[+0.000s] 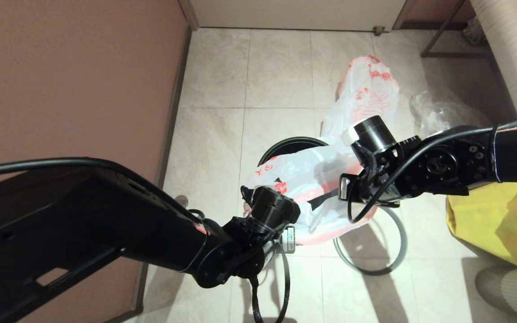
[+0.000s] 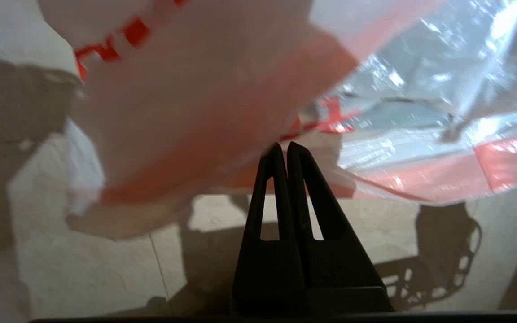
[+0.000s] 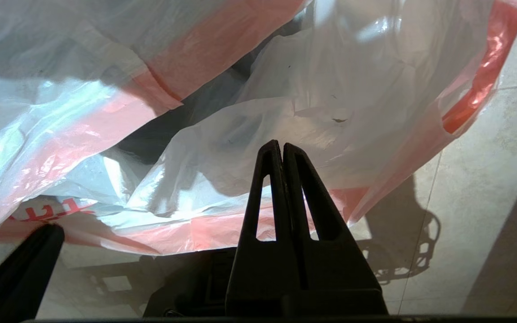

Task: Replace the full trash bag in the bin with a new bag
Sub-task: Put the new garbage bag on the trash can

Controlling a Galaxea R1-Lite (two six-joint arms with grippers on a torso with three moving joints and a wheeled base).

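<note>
The new bag (image 1: 317,179) hangs stretched between my two tools above the bin (image 1: 285,146), a limp sheet of thin white plastic with red characters and a pink-red band along its lower edge. It covers most of the bin's mouth in the head view, so only the black rim on my left side shows. The grey ring (image 1: 393,255) lies on the floor tiles beside the bin, on the near right, partly under the bag's edge.

My left tool (image 2: 283,146) has its fingers pressed flat together, their tips right at the bag's pink band; whether film is pinched between them I cannot tell. My right tool (image 3: 278,144) is likewise closed tight, tips against the white plastic, and again I cannot tell if any film sits between the fingers. In the right wrist view the bag's mouth gapes open beyond the tips, with a dark hollow showing inside it.

Behind the bin, farther from me, the full trash bag (image 1: 368,89) stands on the floor, white with red-orange print and bulging. To its right is a clear bag (image 1: 438,112), crumpled on the tiles. Near my right arm a yellow bag (image 1: 496,220) sits at the edge of the head view. A brown wall (image 1: 70,80) runs along my left side.
</note>
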